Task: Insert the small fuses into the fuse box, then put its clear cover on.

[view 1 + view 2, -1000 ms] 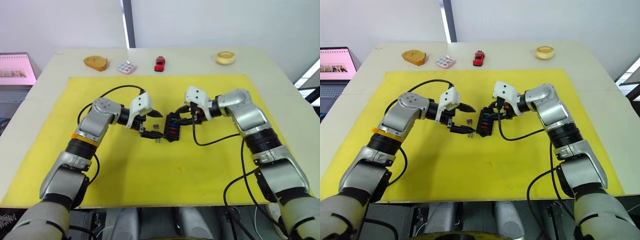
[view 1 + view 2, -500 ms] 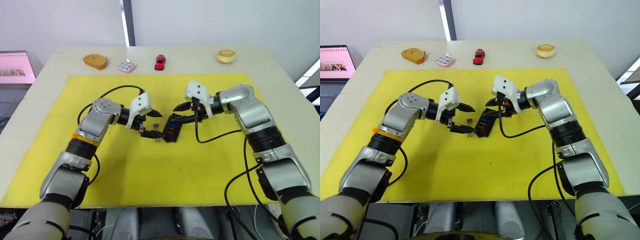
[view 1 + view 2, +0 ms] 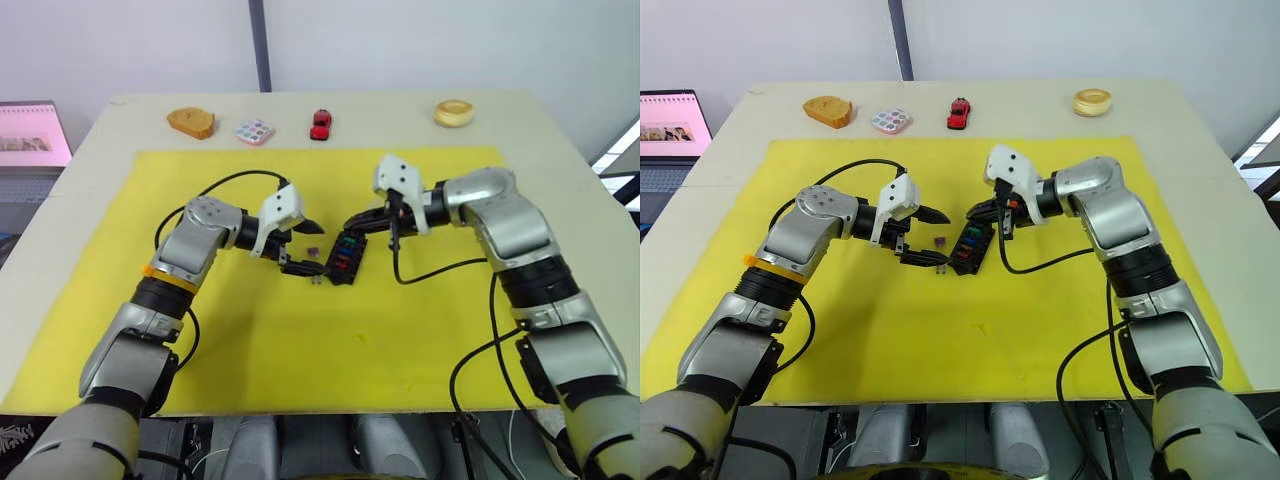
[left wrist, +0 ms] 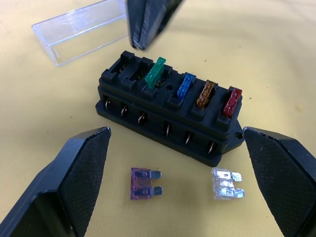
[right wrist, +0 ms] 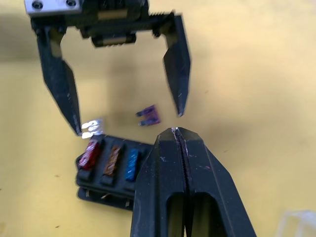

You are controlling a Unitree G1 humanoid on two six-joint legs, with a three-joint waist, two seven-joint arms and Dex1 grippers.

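Right gripper (image 5: 178, 136) raised over ribbed fuse box (image 4: 168, 116).

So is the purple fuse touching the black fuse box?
Apart. The left wrist view shows yellow mat between the purple fuse and the fuse box.

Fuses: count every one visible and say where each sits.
6. In the fuse box: green, blue, brown, red. Loose on the mat beside it: purple and clear-grey. None seem hidden.
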